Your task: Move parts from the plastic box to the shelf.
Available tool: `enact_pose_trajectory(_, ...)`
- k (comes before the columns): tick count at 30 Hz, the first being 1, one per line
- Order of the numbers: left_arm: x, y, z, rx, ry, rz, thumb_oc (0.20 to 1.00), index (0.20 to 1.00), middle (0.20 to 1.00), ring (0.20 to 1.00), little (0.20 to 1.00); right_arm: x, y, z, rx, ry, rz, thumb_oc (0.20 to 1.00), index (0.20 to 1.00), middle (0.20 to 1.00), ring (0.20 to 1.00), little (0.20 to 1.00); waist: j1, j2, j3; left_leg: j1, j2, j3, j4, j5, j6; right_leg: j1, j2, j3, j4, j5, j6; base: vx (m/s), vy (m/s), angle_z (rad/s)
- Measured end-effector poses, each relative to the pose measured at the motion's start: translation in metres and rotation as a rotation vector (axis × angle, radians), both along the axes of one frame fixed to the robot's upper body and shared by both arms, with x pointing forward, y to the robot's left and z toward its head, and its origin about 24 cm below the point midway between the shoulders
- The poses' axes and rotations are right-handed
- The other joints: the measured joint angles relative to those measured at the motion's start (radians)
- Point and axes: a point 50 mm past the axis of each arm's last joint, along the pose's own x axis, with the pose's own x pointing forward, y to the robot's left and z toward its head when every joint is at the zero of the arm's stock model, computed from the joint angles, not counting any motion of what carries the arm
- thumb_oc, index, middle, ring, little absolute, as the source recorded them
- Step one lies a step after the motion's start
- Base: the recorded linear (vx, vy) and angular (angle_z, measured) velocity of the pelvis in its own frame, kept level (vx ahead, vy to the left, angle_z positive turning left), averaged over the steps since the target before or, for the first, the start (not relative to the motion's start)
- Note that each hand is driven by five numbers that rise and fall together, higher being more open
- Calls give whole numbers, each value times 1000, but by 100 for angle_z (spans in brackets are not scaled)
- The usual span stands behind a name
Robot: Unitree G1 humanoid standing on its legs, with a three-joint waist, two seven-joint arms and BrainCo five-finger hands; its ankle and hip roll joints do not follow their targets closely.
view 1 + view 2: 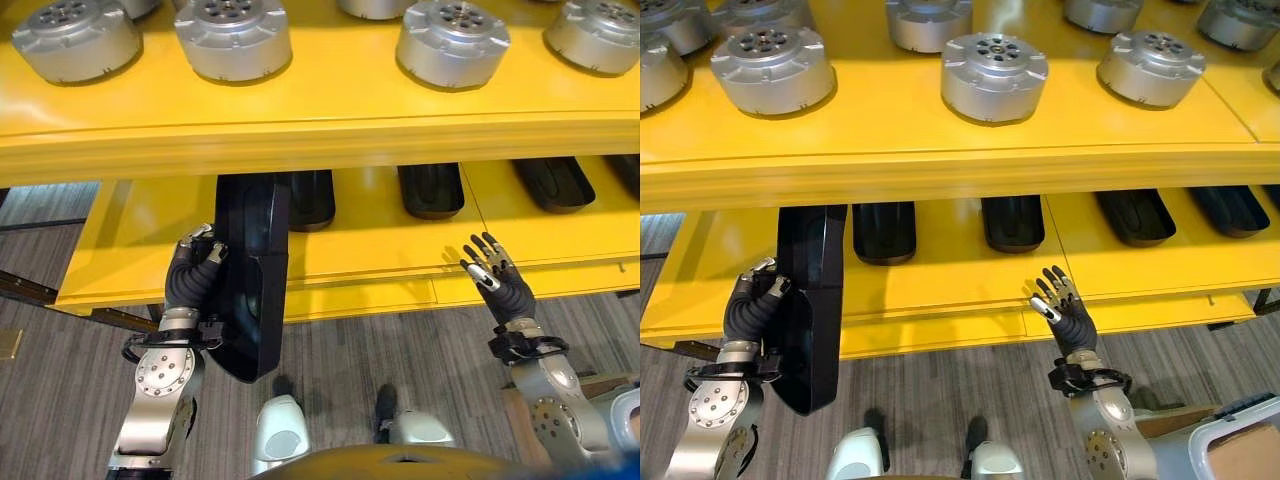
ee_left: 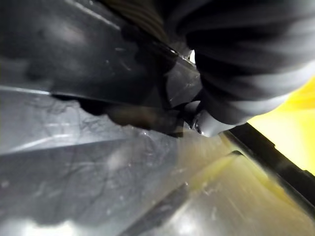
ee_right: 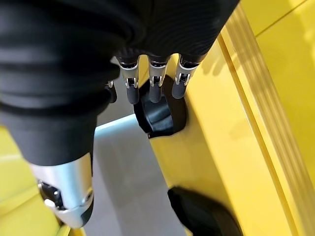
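My left hand (image 1: 195, 270) is shut on the edge of a long black plastic part (image 1: 250, 290), which sticks out past the front edge of the yellow lower shelf (image 1: 380, 255). Its far end reaches under the upper shelf's lip. Up close in the left wrist view, the part's dark scuffed surface (image 2: 98, 162) lies right past the hand's cover (image 2: 246, 64). My right hand (image 1: 1065, 308) is open over the lower shelf's front edge, fingers spread and holding nothing. Its straight fingers (image 3: 152, 83) point toward a black part (image 3: 160, 115) lying on the shelf.
Several matching black parts (image 1: 430, 190) (image 1: 553, 182) lie in a row at the back of the lower shelf. The upper shelf (image 1: 320, 110) carries several round silver housings (image 1: 232, 38). A light grey bin's corner (image 1: 1240, 430) stands at the lower right. Grey carpet lies below.
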Motion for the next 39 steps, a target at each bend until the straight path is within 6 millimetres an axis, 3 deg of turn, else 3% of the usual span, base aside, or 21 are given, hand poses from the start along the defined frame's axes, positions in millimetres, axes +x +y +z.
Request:
enact_pose_trajectory(1,0,-1,0,-17,-5,6,200,200,200,200,200,2,-3,4,-26,-9,3,1000,1000,1000,1000,1000,4,16,5,29,32,-21,-52,43,28,-25,-13,7,59,-21,30,0,-2,-17)
enact_pose_trajectory(2,0,-3,-1,-28,-4,7,200,200,200,200,200,3,-6,7,-46,-14,7,1000,1000,1000,1000,1000,-1,32,3,35,35,-24,-61,88,53,-29,-16,13,71,-27,50,0,0,-24)
enact_pose_trajectory(3,-2,-5,-3,-50,-1,10,200,200,200,200,200,2,-11,11,-78,-22,11,1000,1000,1000,1000,1000,-3,69,-1,49,36,-14,-62,133,61,-29,-14,14,68,-22,77,0,0,5)
enact_pose_trajectory(4,-1,-3,-1,-60,-14,21,200,200,200,200,200,1,-7,8,-66,-12,17,1000,1000,1000,1000,1000,-8,66,-7,56,10,8,-93,63,-18,-35,-51,14,55,-16,108,186,575,4)
enact_pose_trajectory(5,0,-1,3,-53,-28,24,200,200,200,200,200,1,-2,5,-51,-6,30,1000,1000,1000,1000,1000,0,43,-6,55,-10,18,-99,64,-18,-45,-76,18,54,-14,108,210,671,4)
enact_pose_trajectory(6,3,4,7,-42,-44,39,200,200,200,200,200,-3,8,-2,-17,16,53,1000,1000,1000,1000,1000,18,7,-7,42,-34,30,-85,46,-29,-57,-114,32,60,24,115,245,778,-1)
enact_pose_trajectory(7,6,3,4,-41,-34,31,200,200,200,200,200,-3,10,-1,-2,6,47,1000,1000,1000,1000,1000,25,15,-2,2,-35,28,-34,24,-19,-59,-115,27,94,32,131,94,278,22)
enact_pose_trajectory(9,2,11,-5,-1,33,39,200,200,200,200,200,-7,16,-14,61,51,19,1000,1000,1000,1000,1000,22,5,-19,28,-54,13,-12,-9,-5,-81,-140,21,171,24,97,114,243,17)
enact_pose_trajectory(11,-1,18,4,55,16,33,200,200,200,200,200,-4,18,-8,67,18,32,1000,1000,1000,1000,1000,33,-32,-49,28,-77,27,-15,-9,-3,-78,-168,15,149,-3,81,77,223,-17)
enact_pose_trajectory(13,-1,21,7,68,9,38,200,200,200,200,200,1,18,-3,65,-8,36,1000,1000,1000,1000,1000,29,-37,-52,23,-79,31,-3,-6,-5,-72,-167,13,134,4,101,38,224,-15)
enact_pose_trajectory(16,3,12,8,54,-1,0,200,200,200,200,200,2,16,-2,62,-14,29,1000,1000,1000,1000,1000,26,-13,-46,8,-83,30,24,-13,-9,-62,-168,15,102,5,144,31,225,-5)
enact_pose_trajectory(20,5,7,7,41,-6,-15,200,200,200,200,200,-2,14,-6,59,9,22,1000,1000,1000,1000,1000,11,-2,-53,8,-83,36,39,-18,-8,-55,-167,23,79,10,150,27,131,-7)
enact_pose_trajectory(26,7,9,2,39,14,1,200,200,200,200,200,-6,14,-11,44,36,25,1000,1000,1000,1000,1000,-2,-32,-72,10,-83,64,66,-36,-5,-64,-166,50,68,23,152,20,65,-14)
enact_pose_trajectory(31,13,14,-7,21,46,52,200,200,200,200,200,-8,15,-13,39,56,38,1000,1000,1000,1000,1000,2,-39,-76,-1,-77,74,119,-65,-7,-58,-165,66,74,30,158,-17,4,-6)
enact_pose_trajectory(34,38,11,0,-15,1,91,200,200,200,200,200,-7,13,-12,18,58,55,1000,1000,1000,1000,1000,-11,-32,-73,-88,-76,40,200,-92,1,-96,-168,60,101,27,161,-115,-4,20)
enact_pose_trajectory(37,61,11,19,-76,-74,116,200,200,200,200,200,-3,15,-9,18,44,69,1000,1000,1000,1000,1000,-27,-29,-64,-166,-78,22,265,-104,12,-152,-175,58,143,24,160,-152,10,9)
enact_pose_trajectory(39,87,14,36,-83,-109,130,200,200,200,200,200,2,20,-5,12,28,102,1000,1000,1000,1000,1000,-41,-19,-37,-214,-81,15,317,-120,22,-194,-185,58,178,16,160,-143,32,5)
